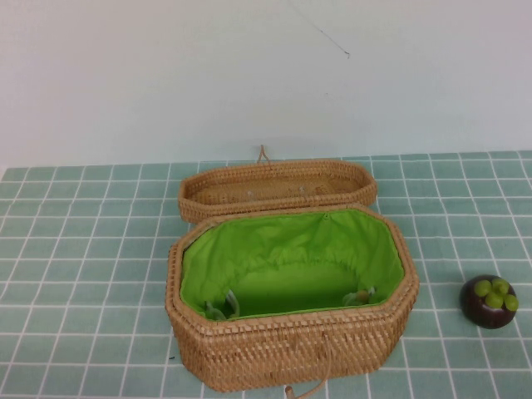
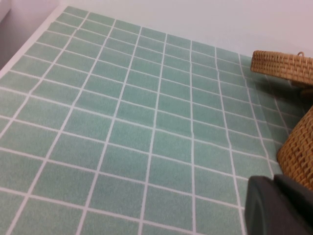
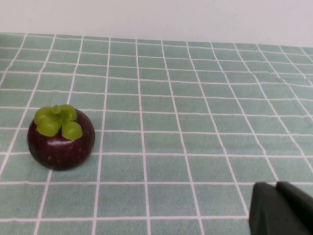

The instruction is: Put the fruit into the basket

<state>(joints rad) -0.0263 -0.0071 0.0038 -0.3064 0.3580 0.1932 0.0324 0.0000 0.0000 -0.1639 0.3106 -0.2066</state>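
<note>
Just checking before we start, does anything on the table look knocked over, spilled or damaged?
Nothing stands out. The basket sits upright with its lid open, and the fruit stands intact on the tiled table to its right. Only a corner of the left gripper and right gripper shows.

Lab-type setup — tiled tabletop (image 1: 83, 249), blank wall (image 1: 166, 75)

wicker basket (image 2: 299, 152), open lid (image 2: 283, 66), tiled table (image 2: 122, 122)

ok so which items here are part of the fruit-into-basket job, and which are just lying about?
Job:
- fruit, on the table right of the basket, untouched
- basket, lid open, lining bare
- right claw, only a dark edge in its wrist view, near the fruit
- left claw, a dark edge beside the basket

Lying about:
- nothing else; only the tiled table
</note>
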